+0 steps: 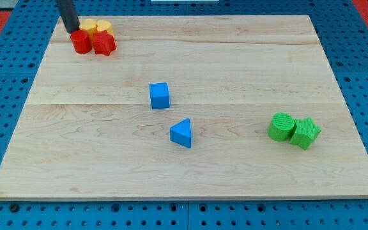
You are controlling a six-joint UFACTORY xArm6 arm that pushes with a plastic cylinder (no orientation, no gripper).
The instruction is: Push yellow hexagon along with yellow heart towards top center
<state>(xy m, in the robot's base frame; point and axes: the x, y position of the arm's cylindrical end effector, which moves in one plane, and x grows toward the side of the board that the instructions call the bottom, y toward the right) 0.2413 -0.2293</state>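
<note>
Here, pale wooden board (190,160) on blue pegboard (5,70), no claw visible, my tip (73,29) touching yellow hexagon (89,26).

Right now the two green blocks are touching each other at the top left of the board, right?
Not quite. The two green blocks are touching, but they sit at the view's right side of the board, lower down. The camera view shows that.

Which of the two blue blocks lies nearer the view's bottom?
The blue triangle; the blue cube sits above it, closer to the board's middle.
</note>
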